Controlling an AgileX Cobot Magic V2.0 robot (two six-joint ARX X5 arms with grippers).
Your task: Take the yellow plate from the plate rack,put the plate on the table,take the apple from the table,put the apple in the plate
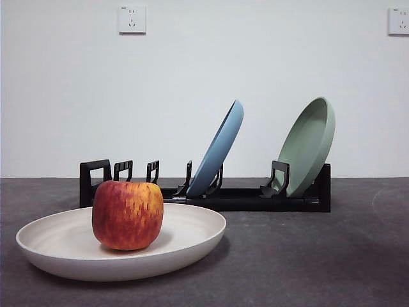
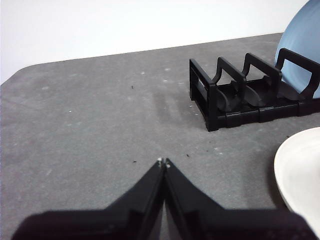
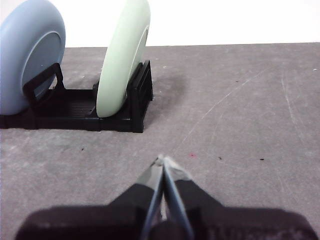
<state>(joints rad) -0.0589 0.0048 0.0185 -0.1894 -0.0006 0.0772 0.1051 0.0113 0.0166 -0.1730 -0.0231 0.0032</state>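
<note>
The yellow plate (image 1: 185, 236) lies flat on the table (image 1: 307, 256) at the front left. The red apple (image 1: 127, 214) sits in it, near the plate's middle. The black plate rack (image 1: 243, 199) stands behind. The plate's rim (image 2: 300, 175) and the rack's loop end (image 2: 235, 95) show in the left wrist view. My left gripper (image 2: 163, 162) is shut and empty, apart from the plate. My right gripper (image 3: 163, 160) is shut and empty, over bare table near the rack's other end (image 3: 135, 107). Neither gripper shows in the front view.
A blue plate (image 1: 220, 150) and a sage-green plate (image 1: 310, 144) lean in the rack; both also show in the right wrist view, blue plate (image 3: 30, 55), green plate (image 3: 122, 60). A white wall with sockets (image 1: 131, 19) stands behind the table.
</note>
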